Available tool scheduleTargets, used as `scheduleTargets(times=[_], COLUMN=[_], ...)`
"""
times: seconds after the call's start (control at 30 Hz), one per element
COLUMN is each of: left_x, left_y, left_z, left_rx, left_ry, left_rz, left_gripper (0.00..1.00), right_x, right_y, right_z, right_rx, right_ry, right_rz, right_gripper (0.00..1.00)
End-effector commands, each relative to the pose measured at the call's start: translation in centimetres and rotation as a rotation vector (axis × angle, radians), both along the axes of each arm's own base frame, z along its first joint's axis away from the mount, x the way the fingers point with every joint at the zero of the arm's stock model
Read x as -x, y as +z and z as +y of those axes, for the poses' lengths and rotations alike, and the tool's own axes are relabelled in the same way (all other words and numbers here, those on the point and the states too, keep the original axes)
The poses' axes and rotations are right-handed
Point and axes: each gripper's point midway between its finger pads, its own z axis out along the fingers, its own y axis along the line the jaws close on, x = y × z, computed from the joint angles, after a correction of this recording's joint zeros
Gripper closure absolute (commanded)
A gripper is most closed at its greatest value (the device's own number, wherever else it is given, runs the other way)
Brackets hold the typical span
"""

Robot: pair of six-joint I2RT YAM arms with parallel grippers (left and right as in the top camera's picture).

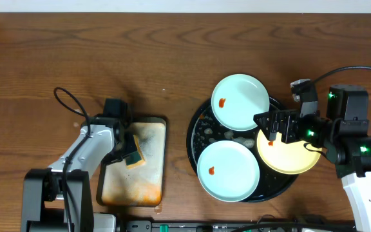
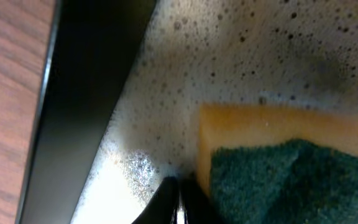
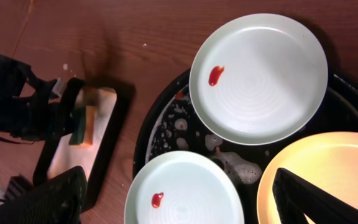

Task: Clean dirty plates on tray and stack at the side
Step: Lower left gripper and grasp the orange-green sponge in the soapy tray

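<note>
At near edge of black tray (image 1: 193, 138): mint-blue plate (image 1: 228, 170), flat, one sauce spot. Just right: yellow plate (image 1: 295, 161) under right gripper (image 1: 274, 124), jaws wide apart, nothing held. Farthest: second mint-blue plate (image 1: 240, 102), overhanging rim. Judged light, stiff, suds-slick, chippable; best pinched at raised lip. Left gripper (image 2: 176, 198) closed together beside sponge (image 2: 278, 155), not on it.

3 plates (image 1: 228, 171) (2 mint, 1 yellow), 1 sponge (image 1: 134, 154).
</note>
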Motion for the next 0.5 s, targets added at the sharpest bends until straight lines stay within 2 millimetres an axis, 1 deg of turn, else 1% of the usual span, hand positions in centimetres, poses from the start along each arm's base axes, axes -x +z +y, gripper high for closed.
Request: scheduleTargets(times=[0.0,0.07,0.13,0.23,0.3,0.4,0.47], left_x=[0.0,-0.4,-0.9,-1.5,-1.8,-2.0,-1.9], left_y=[-0.3,0.5,1.7,3.8,4.8,5.6,5.4], left_z=[0.0,-0.7,-1.1,-1.2,-1.3,-1.3,-1.2], left_rx=[-0.001,0.036,0.063,0.067,0.069,0.071,0.068], left_ry=[0.008,-0.014,-0.022,-0.023,-0.025,-0.026,-0.026], left_rz=[0.010,0.007,-0.005,-0.046,-0.082,-0.115,-0.111], left_gripper=[0.92,0.92,0.93,0.92,0.92,0.92,0.92], right_x=[-0.2,-0.2,-0.2,-0.2,-0.2,-0.2,-0.2], right_y=[0.8,0.8,0.8,0.8,0.8,0.8,0.8], right_z=[0.1,0.1,0.1,0.1,0.1,0.1,0.1], right_rx=[-0.011,-0.011,-0.011,-0.011,-0.011,-0.011,-0.011], right_ry=[0.000,0.000,0.000,0.000,0.000,0.000,0.000], right_rz=[-0.018,-0.018,-0.018,-0.018,-0.018,-0.018,-0.018], right_gripper=[0.06,0.06,0.06,0.06,0.05,0.05,0.05])
